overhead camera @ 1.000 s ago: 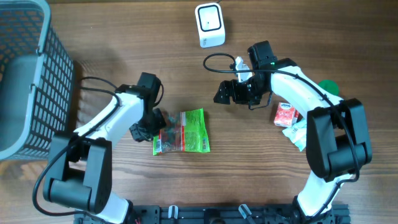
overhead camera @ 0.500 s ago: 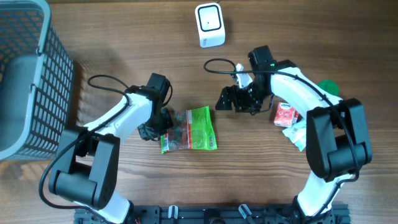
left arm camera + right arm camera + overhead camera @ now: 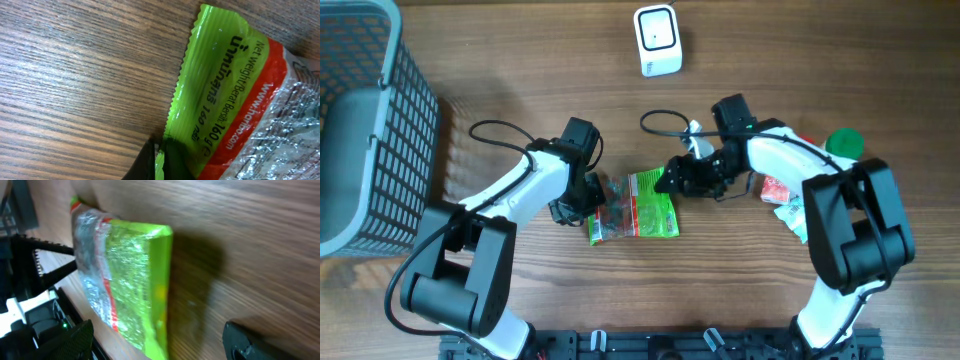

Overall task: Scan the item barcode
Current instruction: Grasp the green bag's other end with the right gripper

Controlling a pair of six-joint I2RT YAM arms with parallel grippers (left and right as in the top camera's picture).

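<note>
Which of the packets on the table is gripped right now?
The green candy bag at centre, pinched by the left gripper; the red packet lies free.

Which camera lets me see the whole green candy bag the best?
The overhead view: nearly the whole candy bag shows there, from end to end, though it looks small. The left wrist view shows only one end, close up, with its printed words. The right wrist view shows it slanted and blurry.
</note>
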